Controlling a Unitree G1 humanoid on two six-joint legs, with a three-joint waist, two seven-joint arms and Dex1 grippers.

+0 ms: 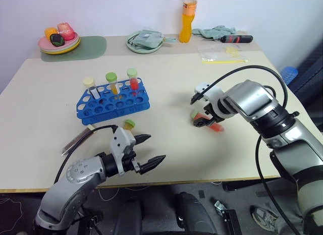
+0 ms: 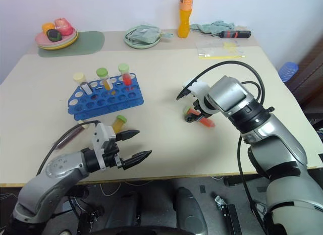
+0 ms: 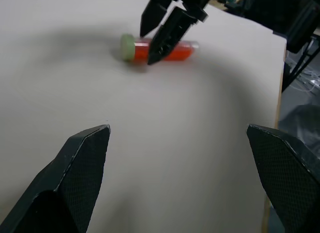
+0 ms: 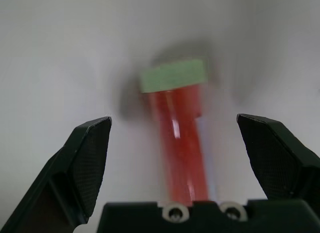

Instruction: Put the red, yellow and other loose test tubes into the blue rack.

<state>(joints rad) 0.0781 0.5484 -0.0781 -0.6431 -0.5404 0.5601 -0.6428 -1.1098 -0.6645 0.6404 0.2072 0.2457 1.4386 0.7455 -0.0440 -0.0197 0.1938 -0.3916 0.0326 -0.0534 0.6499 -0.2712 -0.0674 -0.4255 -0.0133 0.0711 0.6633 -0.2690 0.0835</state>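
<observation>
left gripper (image 1: 151, 150) & right gripper (image 4: 172, 143) jaws wide, empty, over beige table (image 1: 45, 104) w/ blue rack (image 1: 113, 100).

1. A tall orange drink bottle (image 1: 189, 19) stood upright at the far edge of the table (image 1: 45, 109).
2. Beside it, a pale green plate (image 1: 144, 43) carried a folded grey-green cloth.
3. At the far left corner, stacked plates (image 1: 59, 43) with food on top rested on a dark green mat (image 1: 86, 47).
4. A crumpled green cloth (image 1: 214, 31) lay right of the bottle, touching a red-and-black screwdriver (image 1: 236, 39).
5. A clear plastic bag (image 1: 222, 52) lay just in front of them.
</observation>
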